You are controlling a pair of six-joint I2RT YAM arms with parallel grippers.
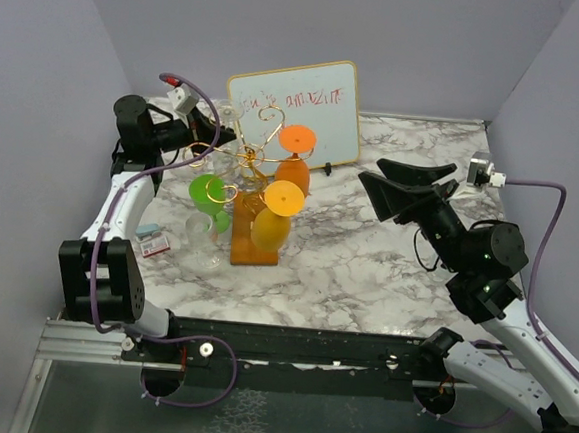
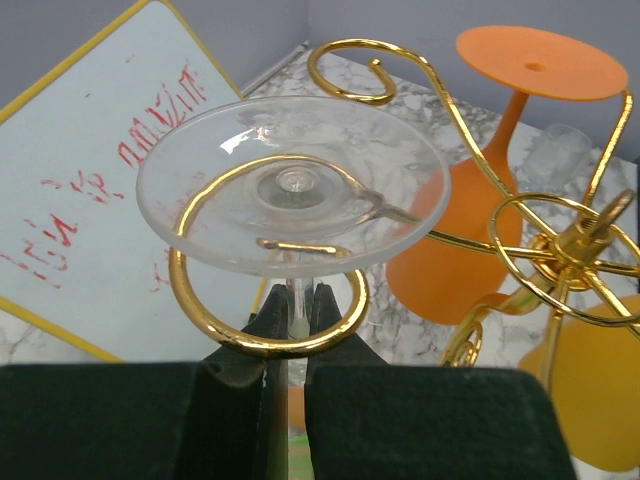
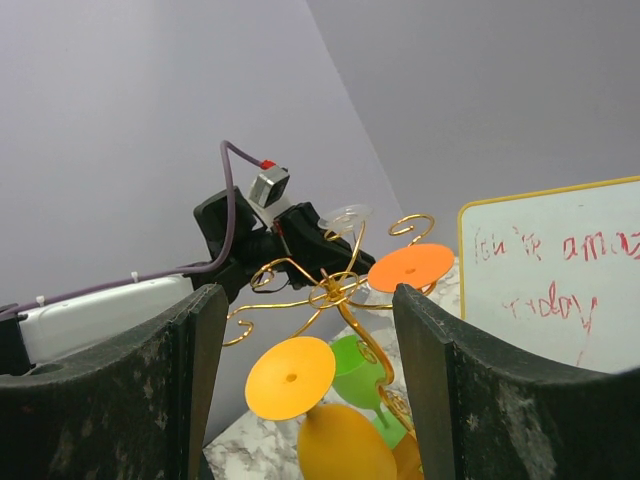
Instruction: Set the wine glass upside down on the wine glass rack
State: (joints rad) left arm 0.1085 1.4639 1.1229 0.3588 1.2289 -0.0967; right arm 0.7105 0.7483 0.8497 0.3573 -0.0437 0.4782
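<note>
The left claw [image 2: 295,318] clenches the wine glass [image 2: 295,185] stem within the rack [image 2: 262,346]'s curl; right claw [image 3: 310,335] gapes; whiteboard [image 2: 90,200]'s red scrawl partly readable.

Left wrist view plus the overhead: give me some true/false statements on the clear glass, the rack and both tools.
1. The left tool is shut on the stem of the clear wine glass. True.
2. The clear wine glass is held with its foot downward. False: the foot is on top and the stem runs down from it.
3. The stem passes through a gold spiral of the wine glass rack. True.
4. The right tool grips the rack. False: it is open, holds nothing and is apart from the rack.
5. The whiteboard behind the rack is blank. False: it has red writing on it.
</note>
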